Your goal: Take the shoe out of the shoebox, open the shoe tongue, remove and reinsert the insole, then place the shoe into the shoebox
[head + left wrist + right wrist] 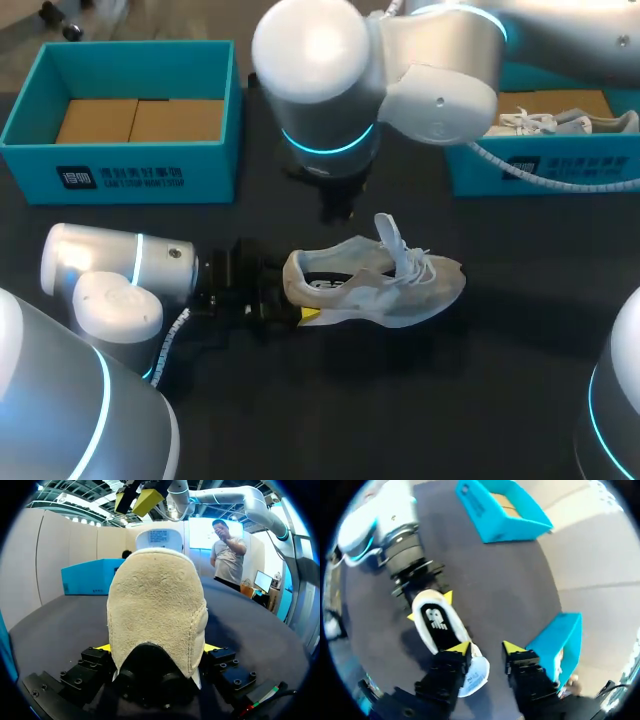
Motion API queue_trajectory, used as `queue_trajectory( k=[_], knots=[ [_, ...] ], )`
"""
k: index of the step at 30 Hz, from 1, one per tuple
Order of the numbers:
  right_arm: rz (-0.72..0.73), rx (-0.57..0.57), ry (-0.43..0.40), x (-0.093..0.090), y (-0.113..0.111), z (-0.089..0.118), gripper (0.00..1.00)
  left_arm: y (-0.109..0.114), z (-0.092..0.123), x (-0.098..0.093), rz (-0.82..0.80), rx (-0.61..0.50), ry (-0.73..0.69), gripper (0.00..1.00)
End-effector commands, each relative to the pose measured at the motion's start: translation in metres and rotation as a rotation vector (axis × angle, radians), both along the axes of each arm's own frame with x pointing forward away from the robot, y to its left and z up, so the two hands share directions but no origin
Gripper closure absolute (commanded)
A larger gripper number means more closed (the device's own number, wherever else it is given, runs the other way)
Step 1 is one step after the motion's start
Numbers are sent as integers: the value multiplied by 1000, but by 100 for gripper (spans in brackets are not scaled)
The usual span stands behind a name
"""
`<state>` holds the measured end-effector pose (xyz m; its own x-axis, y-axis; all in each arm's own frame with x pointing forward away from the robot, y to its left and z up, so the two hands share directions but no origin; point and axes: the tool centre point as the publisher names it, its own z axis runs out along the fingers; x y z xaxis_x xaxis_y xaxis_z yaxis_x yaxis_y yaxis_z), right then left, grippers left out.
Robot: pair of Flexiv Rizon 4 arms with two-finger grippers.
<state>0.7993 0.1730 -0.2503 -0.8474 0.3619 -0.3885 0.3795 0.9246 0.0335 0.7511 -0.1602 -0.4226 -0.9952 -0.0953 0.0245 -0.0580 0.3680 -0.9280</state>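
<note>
Bright overhead light, soft shadows, possibly glare

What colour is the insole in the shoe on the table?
Black with a white mark; the insole shows best in the right wrist view.

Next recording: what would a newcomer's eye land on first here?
A cream suede-heeled sneaker sits mid-table on the dark cloth, its heel clamped by the left gripper. The right gripper hangs open above it. An empty teal shoebox stands at the far left, and a second teal shoebox at the far right holds another pale shoe.
</note>
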Motion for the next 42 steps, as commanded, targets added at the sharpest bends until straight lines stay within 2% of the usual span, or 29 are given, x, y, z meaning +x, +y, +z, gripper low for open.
queue_trajectory(
  k=[1, 5, 11, 35, 37, 42],
  knots=[
    [71, 32, 55, -1, -3, -6, 100, 1, -1, -1, 0, 3, 0, 100],
    [117, 27, 66, -9, 4, -15, 100, 1, -1, -1, 0, 3, 0, 100],
    [230, 13, 150, -23, 13, -34, 100, 1, -1, -1, 0, 3, 0, 100],
    [230, 13, 150, -23, 13, -34, 100, 1, -1, -1, 0, 3, 0, 100],
    [281, -18, 190, -27, 9, -37, 100, 1, -1, -1, 0, 3, 0, 100],
    [339, -56, 227, -32, 1, -42, 100, 1, -1, -1, 0, 3, 0, 100]
  ],
)
